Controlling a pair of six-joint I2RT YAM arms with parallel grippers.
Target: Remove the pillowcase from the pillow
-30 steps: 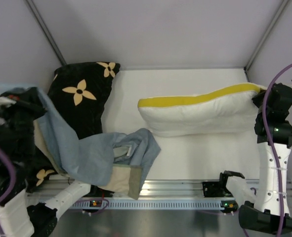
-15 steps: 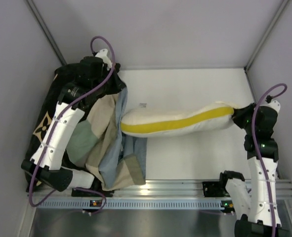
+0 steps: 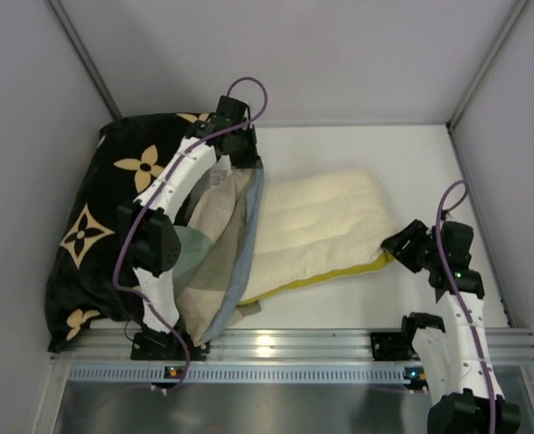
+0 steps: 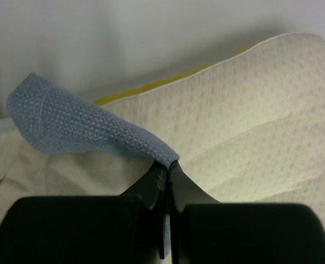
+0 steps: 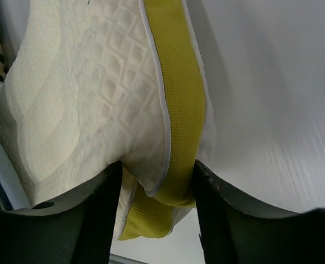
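The cream pillow point(image 3: 321, 226) lies flat mid-table, its yellow band along the near edge. The patchwork pillowcase point(image 3: 214, 244) covers its left end, with the blue-grey inside showing along the opening. My left gripper point(image 3: 241, 155) is at the back, shut on the pillowcase's blue-grey edge point(image 4: 91, 126), and its jaws point(image 4: 167, 165) pinch the cloth just above the pillow point(image 4: 250, 110). My right gripper point(image 3: 400, 246) sits at the pillow's right near corner. In the right wrist view its jaws point(image 5: 157, 170) stand apart with the corner point(image 5: 85, 99) and yellow band point(image 5: 178, 110) between them.
A black cushion point(image 3: 113, 208) with tan flower motifs lies along the left side under the left arm. Grey walls close in the back and both sides. A metal rail point(image 3: 321, 344) runs along the near edge.
The pillow has gone from standing on edge to lying flat. My left arm has swung down and to the right with the pillowcase edge. My right jaws have spread apart around the pillow corner.
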